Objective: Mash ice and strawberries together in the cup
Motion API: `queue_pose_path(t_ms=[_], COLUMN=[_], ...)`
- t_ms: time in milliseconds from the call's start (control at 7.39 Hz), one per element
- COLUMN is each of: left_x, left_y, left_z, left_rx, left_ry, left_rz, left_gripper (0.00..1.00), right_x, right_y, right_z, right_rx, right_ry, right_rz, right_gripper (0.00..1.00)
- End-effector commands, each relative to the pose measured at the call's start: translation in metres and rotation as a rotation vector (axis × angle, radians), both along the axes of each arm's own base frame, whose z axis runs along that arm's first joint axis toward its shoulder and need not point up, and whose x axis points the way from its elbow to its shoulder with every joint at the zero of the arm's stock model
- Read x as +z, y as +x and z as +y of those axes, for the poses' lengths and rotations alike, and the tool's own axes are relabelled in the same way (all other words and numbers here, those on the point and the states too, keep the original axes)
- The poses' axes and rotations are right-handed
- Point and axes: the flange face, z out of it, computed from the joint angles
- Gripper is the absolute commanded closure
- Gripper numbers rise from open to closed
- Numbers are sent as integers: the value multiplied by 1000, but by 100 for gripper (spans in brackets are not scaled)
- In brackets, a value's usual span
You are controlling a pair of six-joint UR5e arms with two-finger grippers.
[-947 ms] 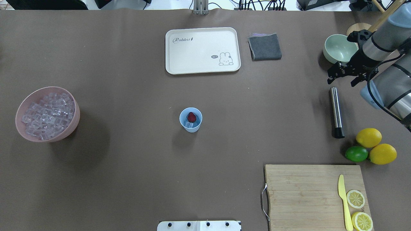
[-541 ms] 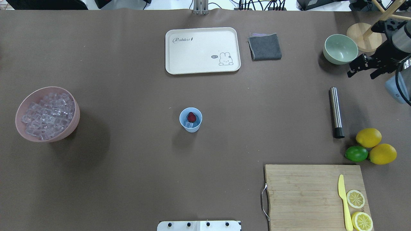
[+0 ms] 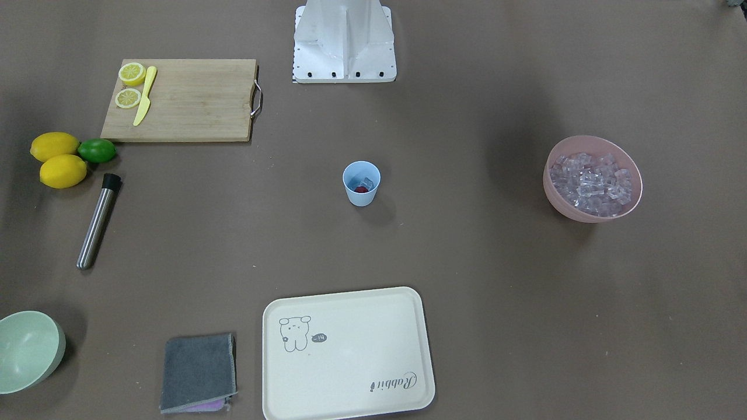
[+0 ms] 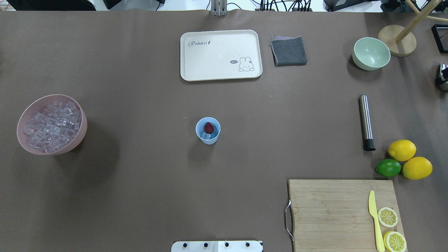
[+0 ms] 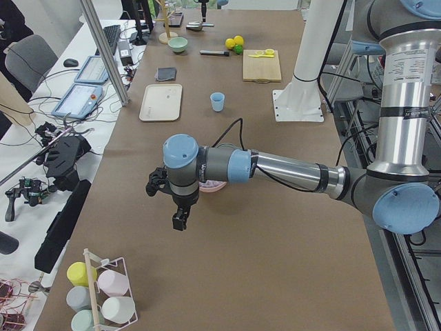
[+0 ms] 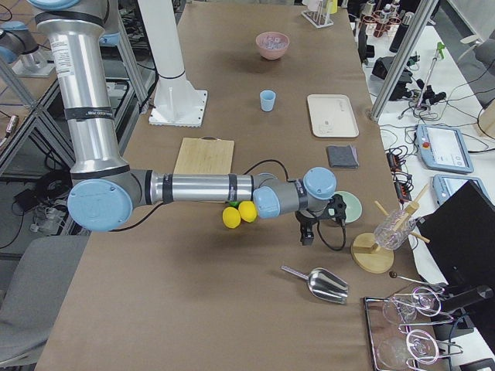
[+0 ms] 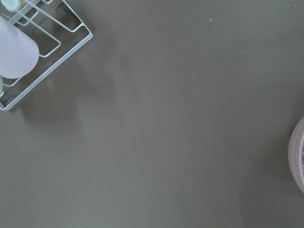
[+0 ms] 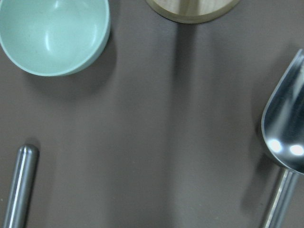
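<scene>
Overhead exterior: tapered plastic cup (image 4: 209,140) holds glassy ice (image 4: 206,136); red strawberry (image 4: 209,127).

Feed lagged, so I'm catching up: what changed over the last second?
The right gripper swung from beside the pale green bowl toward the table's right end, leaving the overhead view, taking nothing. The metal rod and the cup with its strawberry and ice stayed put.
</scene>
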Motion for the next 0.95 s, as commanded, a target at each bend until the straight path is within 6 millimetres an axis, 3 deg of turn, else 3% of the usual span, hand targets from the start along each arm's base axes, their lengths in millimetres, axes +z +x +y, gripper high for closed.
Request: queue_pose_path(t_ms=[0, 271, 406, 677, 812], left_x=[33, 36, 39, 37, 37], left_y=[-5, -5, -6, -5, -5], left_z=[7, 10, 11, 9, 9], left_rx=[-14, -85, -85, -85, -86], left_ry=[-67, -133, -128, -121, -121], left_rz=[1, 3, 0, -3, -3], left_gripper=[3, 3, 3, 3, 3], right_x=[38, 52, 49, 27, 22], right_y=[59, 88, 98, 91, 92], right_z=[57, 71, 64, 30, 25], right_rx=[22, 11, -13, -57, -60], right_ry=[23, 12, -10, -50, -42], right_rz=[4, 19, 33, 117, 136], right_gripper=[0, 0, 0, 0, 0])
